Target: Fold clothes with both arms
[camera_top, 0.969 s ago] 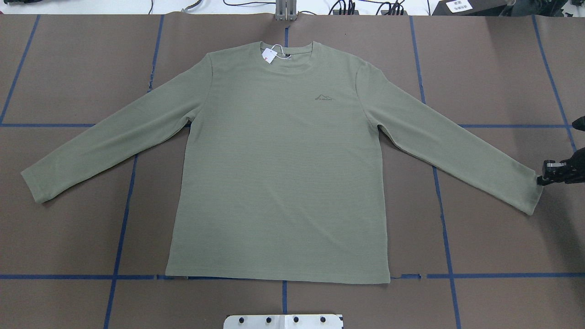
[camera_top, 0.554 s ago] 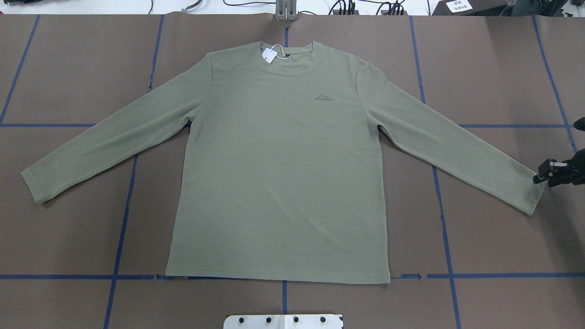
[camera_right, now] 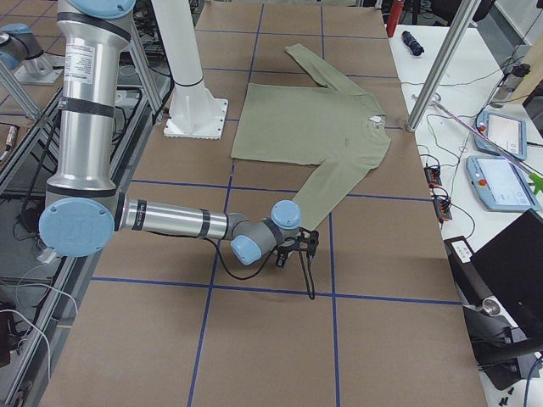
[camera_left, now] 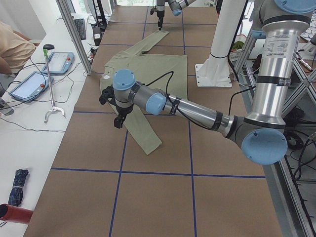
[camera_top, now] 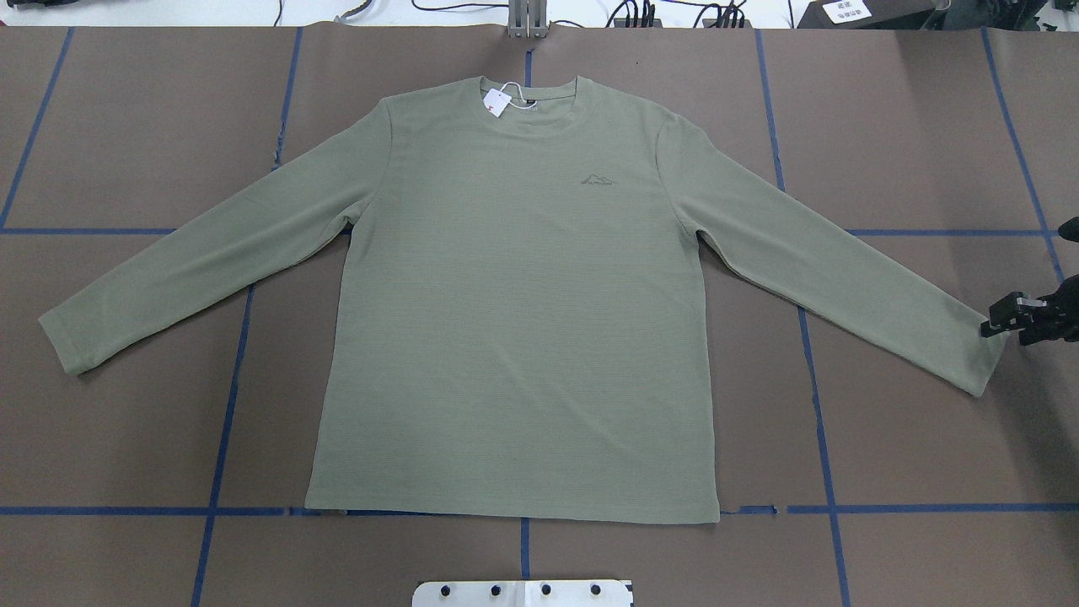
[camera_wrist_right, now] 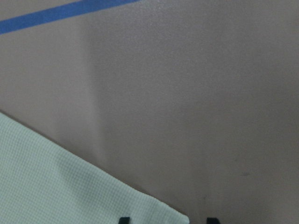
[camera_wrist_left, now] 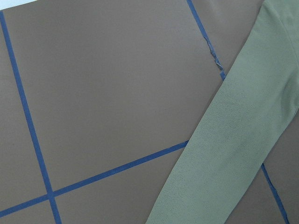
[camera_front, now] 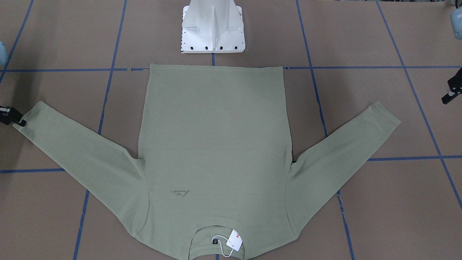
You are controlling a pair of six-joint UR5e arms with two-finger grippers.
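The sage-green long-sleeved shirt [camera_top: 523, 320] lies flat, front up, sleeves spread, with a white hang tag [camera_top: 498, 103] at the neck. My right gripper [camera_top: 990, 324] is low at the upper corner of the right sleeve cuff [camera_top: 982, 362]. In the right wrist view its two fingertips [camera_wrist_right: 124, 220] stand apart with the cuff corner [camera_wrist_right: 154, 207] between them: open, holding nothing. My left gripper [camera_front: 449, 96] shows partly at the front-facing view's edge, apart from the left cuff [camera_front: 386, 115]; I cannot tell its state. The left wrist view shows the sleeve [camera_wrist_left: 243, 140] and bare table.
The white pedestal base [camera_front: 213, 29] stands just behind the shirt's hem. Blue tape lines [camera_top: 228, 396] grid the brown table. A white side table with teach pendants [camera_left: 29, 84] and an aluminium post [camera_left: 74, 34] runs along the far edge.
My right gripper has opened at the corner of the right cuff. The shirt has not moved.
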